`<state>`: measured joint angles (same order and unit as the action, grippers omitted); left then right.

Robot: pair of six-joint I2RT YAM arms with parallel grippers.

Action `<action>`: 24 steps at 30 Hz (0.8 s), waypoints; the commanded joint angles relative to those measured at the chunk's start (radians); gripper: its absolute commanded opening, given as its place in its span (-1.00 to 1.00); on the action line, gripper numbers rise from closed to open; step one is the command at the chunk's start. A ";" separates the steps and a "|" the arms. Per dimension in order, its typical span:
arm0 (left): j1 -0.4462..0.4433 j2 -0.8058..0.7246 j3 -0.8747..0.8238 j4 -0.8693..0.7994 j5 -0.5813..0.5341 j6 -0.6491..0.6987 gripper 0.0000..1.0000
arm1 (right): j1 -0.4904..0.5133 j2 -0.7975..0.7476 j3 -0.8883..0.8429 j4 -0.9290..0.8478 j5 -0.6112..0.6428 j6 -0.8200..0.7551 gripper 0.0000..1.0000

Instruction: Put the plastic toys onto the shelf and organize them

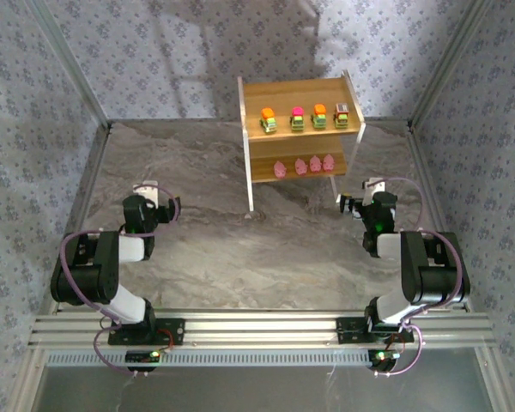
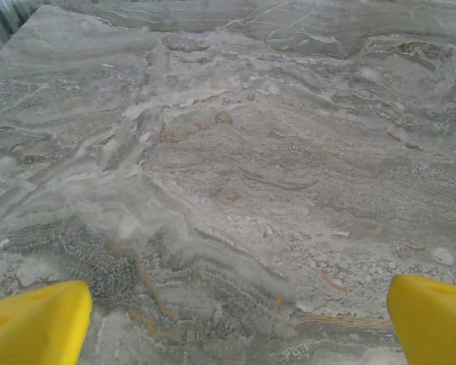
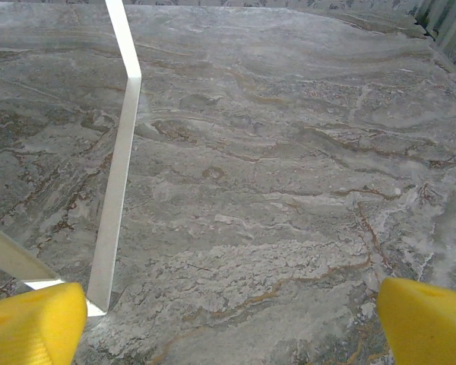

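**Toys shelved, pincers empty**

Four cars (image 1: 305,118) line the shelf (image 1: 283,91) top tier, four pink blobs (image 1: 305,165) the lower. Left pincer (image 2: 239,323) and right pincer (image 3: 232,323) hang spread over the desk (image 1: 240,257). The toys look light, hard and slippery, so pinch cars across their sides.

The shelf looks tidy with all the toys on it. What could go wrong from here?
1. The open right gripper sits close to a white leg of the shelf; a careless swing could knock it and shake the whole unit.
2. Such a jolt might topple the four little cars on the top tier or send the pink toys off the lower one.
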<state>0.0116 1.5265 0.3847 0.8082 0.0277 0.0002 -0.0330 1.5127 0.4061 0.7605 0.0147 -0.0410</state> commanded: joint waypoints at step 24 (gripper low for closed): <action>0.009 0.004 0.014 0.026 0.022 0.003 0.99 | 0.004 0.009 -0.009 0.030 0.026 0.015 0.99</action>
<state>0.0132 1.5265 0.3847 0.8082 0.0364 -0.0002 -0.0322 1.5131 0.4061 0.7609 0.0227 -0.0414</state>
